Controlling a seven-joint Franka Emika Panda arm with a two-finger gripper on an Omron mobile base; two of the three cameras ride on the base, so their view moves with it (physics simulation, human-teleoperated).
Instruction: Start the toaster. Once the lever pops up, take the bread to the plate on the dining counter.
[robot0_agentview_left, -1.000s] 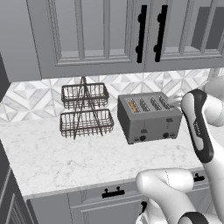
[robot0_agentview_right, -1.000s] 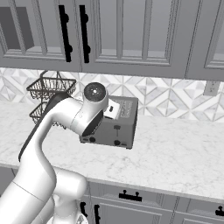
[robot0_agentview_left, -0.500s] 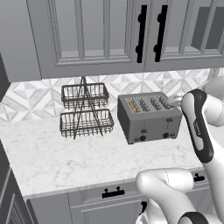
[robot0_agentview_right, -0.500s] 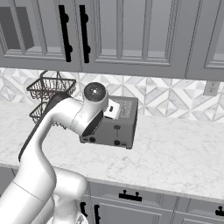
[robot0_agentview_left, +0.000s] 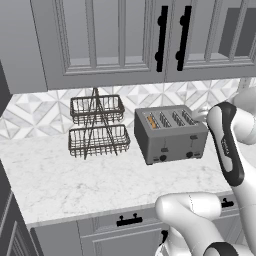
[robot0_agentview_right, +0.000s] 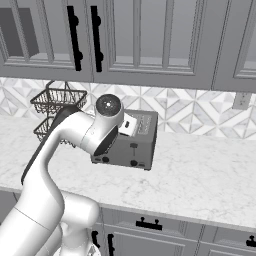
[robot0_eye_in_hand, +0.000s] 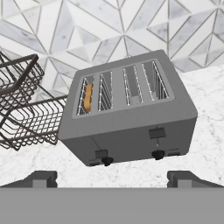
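The grey four-slot toaster (robot0_agentview_left: 170, 134) (robot0_agentview_right: 134, 146) (robot0_eye_in_hand: 127, 120) stands on the marble counter against the tiled wall. The golden bread (robot0_eye_in_hand: 88, 98) (robot0_agentview_left: 151, 121) sits sunk in its leftmost slot. On the front face, the left lever (robot0_eye_in_hand: 101, 153) sits just above its knob, and the right lever (robot0_eye_in_hand: 157, 132) is higher up. My gripper (robot0_eye_in_hand: 113, 179) hovers in front of and above the toaster, open, with its fingertips (robot0_eye_in_hand: 41, 178) wide apart and nothing between them. My arm (robot0_agentview_right: 75, 135) covers part of the toaster in the right base view. The plate and the dining counter are out of view.
A two-tier wire basket rack (robot0_agentview_left: 97, 125) (robot0_eye_in_hand: 24, 113) stands left of the toaster. Wall cabinets (robot0_agentview_left: 125, 40) hang above the counter. A power outlet (robot0_agentview_right: 241, 100) is on the wall at the right. Drawers with dark handles (robot0_agentview_left: 129, 220) run below the counter edge.
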